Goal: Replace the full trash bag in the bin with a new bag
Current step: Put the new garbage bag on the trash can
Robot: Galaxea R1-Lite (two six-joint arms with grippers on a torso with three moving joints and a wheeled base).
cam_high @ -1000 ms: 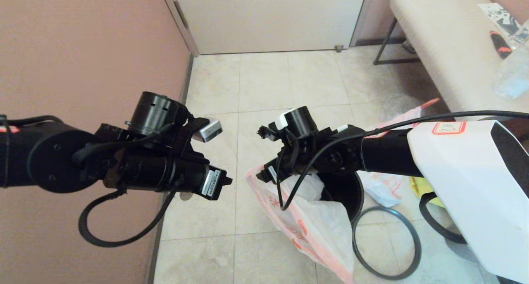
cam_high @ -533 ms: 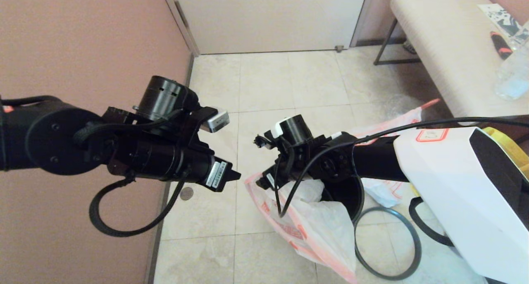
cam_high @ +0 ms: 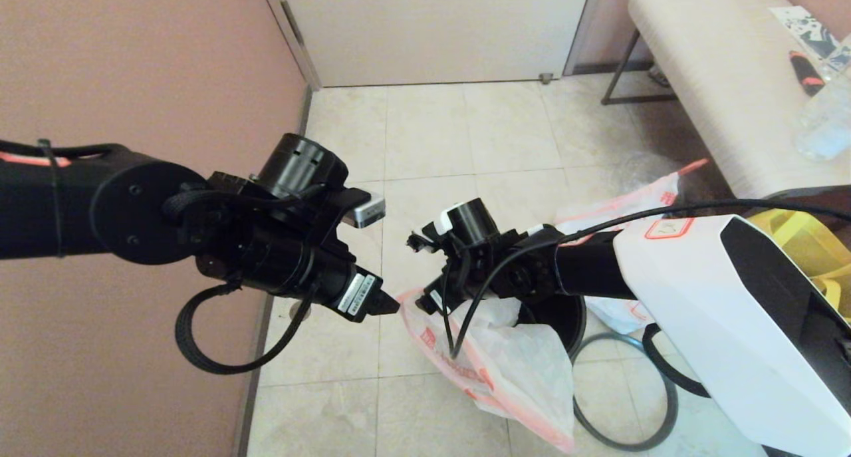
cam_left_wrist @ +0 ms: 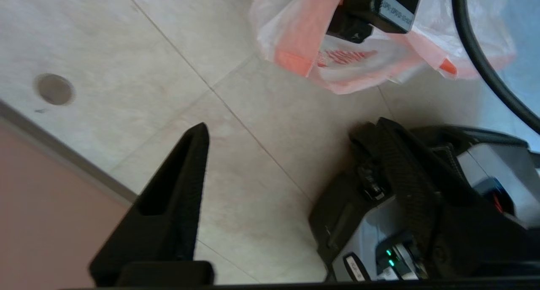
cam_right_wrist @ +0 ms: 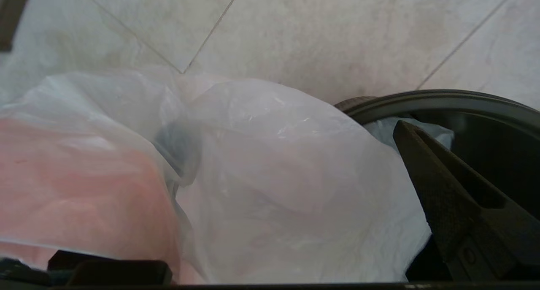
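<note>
The new bag (cam_high: 505, 364) drapes over the near-left rim of the bin (cam_high: 565, 317) and spills onto the floor. My right hand (cam_high: 425, 301) is at that rim, fingers apart, one hidden behind the plastic. My left hand (cam_high: 389, 304) hovers just beside the bag, fingers spread wide. The full trash bag (cam_high: 625, 207) lies beyond the bin, near the table (cam_high: 718, 78).

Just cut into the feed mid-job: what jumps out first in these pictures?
The thin white orange-printed new bag draped over the small round black bin's near rim, spilling onto the tiled floor. The right gripper sits at its mouth while the left gripper, open, closes in beside it. The bin's thin dark grey hoop lies loose on the floor.
</note>
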